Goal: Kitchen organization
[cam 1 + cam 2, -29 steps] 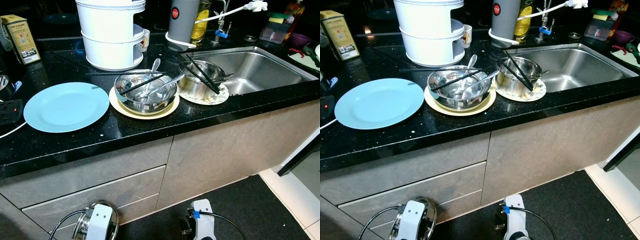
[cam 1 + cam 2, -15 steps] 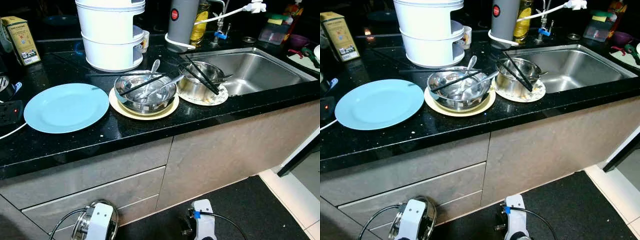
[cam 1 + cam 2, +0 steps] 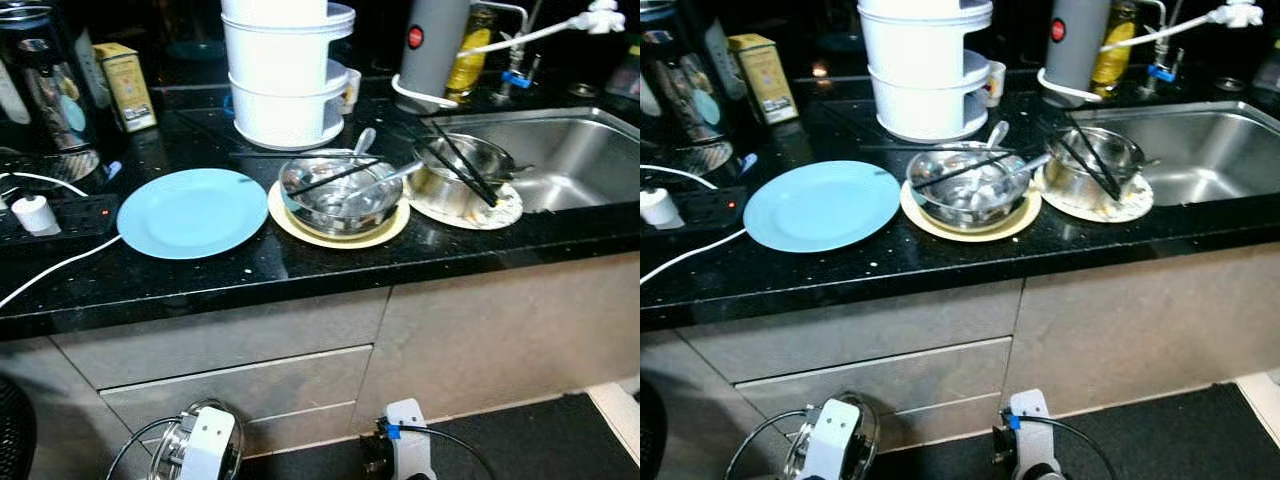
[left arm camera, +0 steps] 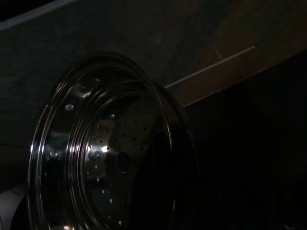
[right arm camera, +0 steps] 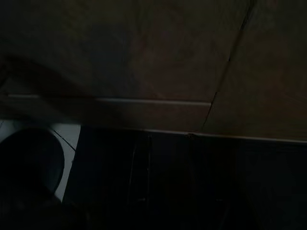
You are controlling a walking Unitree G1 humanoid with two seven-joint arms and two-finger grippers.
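A perforated round steel steamer plate (image 4: 100,153) is held low before the grey drawer fronts (image 3: 230,385) by the left gripper (image 3: 200,452), its jaws closed on the plate's rim; the holes and bright rim are resolved in the left wrist view, whereas the head views record the plate mostly hidden behind the gripper. The right gripper (image 3: 400,455) hangs beside it; its jaw state cannot be told, the right wrist view being dark. On the black granite counter (image 3: 300,275) are noted one light blue plate (image 3: 192,211), two steel bowls (image 3: 341,195) each on a plate with black chopsticks (image 3: 335,176) across, and one white stacked steamer (image 3: 285,70). A steel sink (image 3: 575,160) is set at the right.
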